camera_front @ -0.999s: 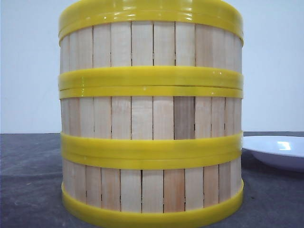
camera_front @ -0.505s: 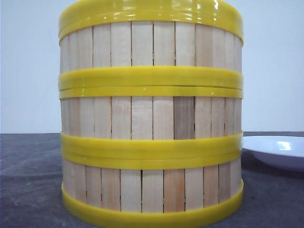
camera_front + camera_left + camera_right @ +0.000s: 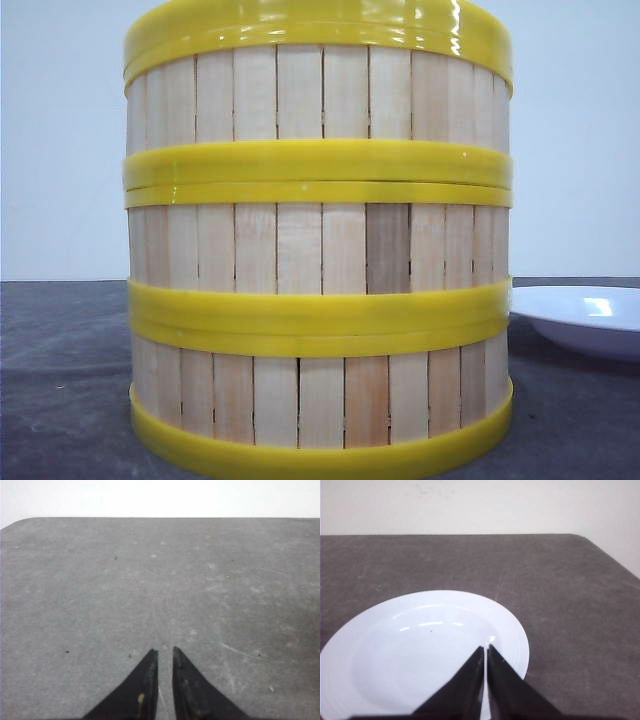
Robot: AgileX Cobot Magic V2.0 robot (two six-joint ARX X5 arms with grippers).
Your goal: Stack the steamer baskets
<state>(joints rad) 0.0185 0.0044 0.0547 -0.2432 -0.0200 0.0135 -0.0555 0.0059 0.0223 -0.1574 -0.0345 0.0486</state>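
Note:
Three steamer baskets stand in one stack close to the front camera: the bottom basket (image 3: 320,400), the middle basket (image 3: 320,248) and the top basket (image 3: 320,92). Their yellow rims sit flush on each other. Neither gripper shows in the front view. My left gripper (image 3: 165,652) hangs over bare grey table, its fingers nearly together with nothing between them. In the right wrist view my right gripper (image 3: 485,648) is shut and empty above the white plate (image 3: 380,660). No basket shows in either wrist view.
The white plate (image 3: 585,315) lies on the dark grey table (image 3: 60,380) just right of the stack. A rounded table corner (image 3: 20,522) shows in the left wrist view, and another table corner (image 3: 592,542) in the right wrist view. A pale wall stands behind.

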